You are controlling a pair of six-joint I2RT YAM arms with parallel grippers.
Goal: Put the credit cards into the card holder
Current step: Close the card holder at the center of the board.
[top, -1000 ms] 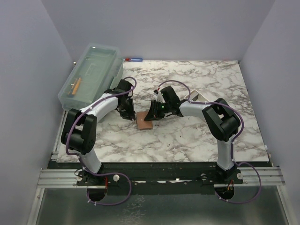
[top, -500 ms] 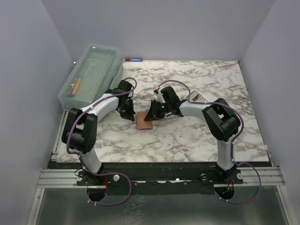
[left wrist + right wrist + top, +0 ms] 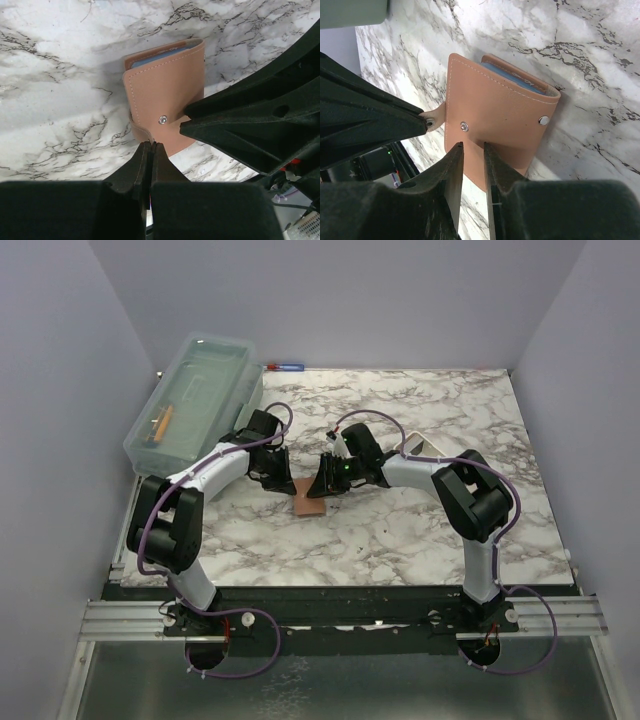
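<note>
The reddish-brown leather card holder (image 3: 310, 502) lies closed on the marble table between the two grippers. A light blue card's edge (image 3: 160, 56) shows inside it, also in the right wrist view (image 3: 515, 76). My left gripper (image 3: 151, 144) is shut on the holder's small snap tab (image 3: 432, 121). My right gripper (image 3: 473, 147) has its jaws a narrow gap apart, tips resting on the holder's cover (image 3: 500, 112) near a snap stud. In the top view the left gripper (image 3: 283, 483) and right gripper (image 3: 322, 486) meet over the holder. The tan-gold and dark cards are out of view.
A clear plastic lidded box (image 3: 195, 400) stands at the back left, close behind the left arm. A small red and blue item (image 3: 283, 367) lies at the back edge. A white tray (image 3: 425, 448) is partly hidden behind the right arm.
The left gripper has shifted slightly to the right with the tab, and the holder has moved a little. The right arm has barely moved.
</note>
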